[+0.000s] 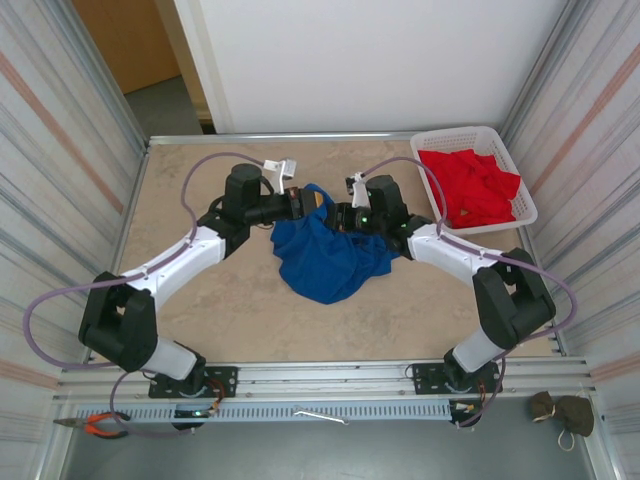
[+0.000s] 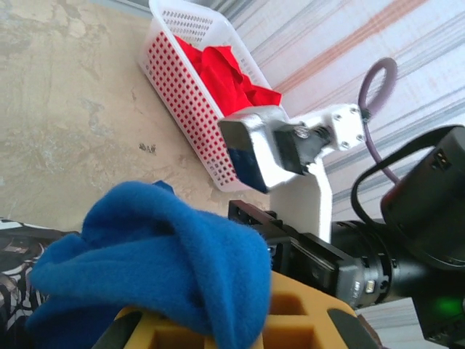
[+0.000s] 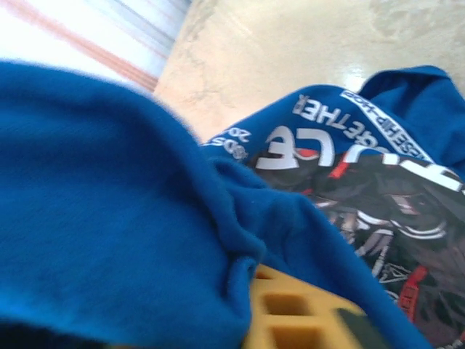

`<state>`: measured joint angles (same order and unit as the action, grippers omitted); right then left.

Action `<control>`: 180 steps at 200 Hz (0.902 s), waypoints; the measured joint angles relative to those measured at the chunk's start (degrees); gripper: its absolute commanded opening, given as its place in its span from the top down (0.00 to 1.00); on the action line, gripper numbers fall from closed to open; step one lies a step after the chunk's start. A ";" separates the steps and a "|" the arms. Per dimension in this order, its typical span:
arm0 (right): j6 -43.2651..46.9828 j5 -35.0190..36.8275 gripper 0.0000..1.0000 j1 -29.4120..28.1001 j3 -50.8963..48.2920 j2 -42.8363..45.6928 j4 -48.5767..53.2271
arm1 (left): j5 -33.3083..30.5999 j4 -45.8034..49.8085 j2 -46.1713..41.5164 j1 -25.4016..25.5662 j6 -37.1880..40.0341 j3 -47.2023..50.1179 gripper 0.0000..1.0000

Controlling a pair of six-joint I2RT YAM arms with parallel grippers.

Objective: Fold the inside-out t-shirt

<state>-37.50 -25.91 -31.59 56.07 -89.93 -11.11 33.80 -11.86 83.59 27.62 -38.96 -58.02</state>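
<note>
The royal-blue t-shirt [image 1: 330, 262] lies bunched in the middle of the table, its top edge raised between the two arms. My left gripper [image 1: 308, 203] and right gripper [image 1: 347, 215] meet nose to nose at that top edge, each shut on a fold of the shirt. In the left wrist view the blue cloth [image 2: 160, 254] drapes over my yellow finger [image 2: 290, 320], with the right arm's wrist just beyond. In the right wrist view the blue cloth [image 3: 116, 218] covers the yellow finger [image 3: 290, 313], and the shirt's printed graphic [image 3: 378, 189] lies below on the table.
A white basket [image 1: 512, 170] with red garments [image 1: 475, 185] stands at the back right, also visible as the basket [image 2: 185, 94] in the left wrist view. Corrugated walls close in both sides. Pliers [image 1: 98, 425] lie on the front rail at left.
</note>
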 measured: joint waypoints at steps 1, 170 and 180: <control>-0.04 -0.22 1.00 0.11 -0.02 0.02 -0.20 | 0.04 -0.11 0.00 -0.11 -0.07 0.09 1.00; -12.17 -28.26 1.00 7.74 -5.46 8.39 -27.54 | -16.55 -3.76 -15.19 2.23 4.98 13.94 0.44; -12.68 -28.39 1.00 7.76 -5.46 8.33 -27.96 | -18.34 -3.87 -16.74 3.91 7.21 13.94 0.44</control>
<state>-50.17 -54.30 -23.83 50.61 -81.60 -39.07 15.46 -15.73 66.85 31.53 -31.75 -44.07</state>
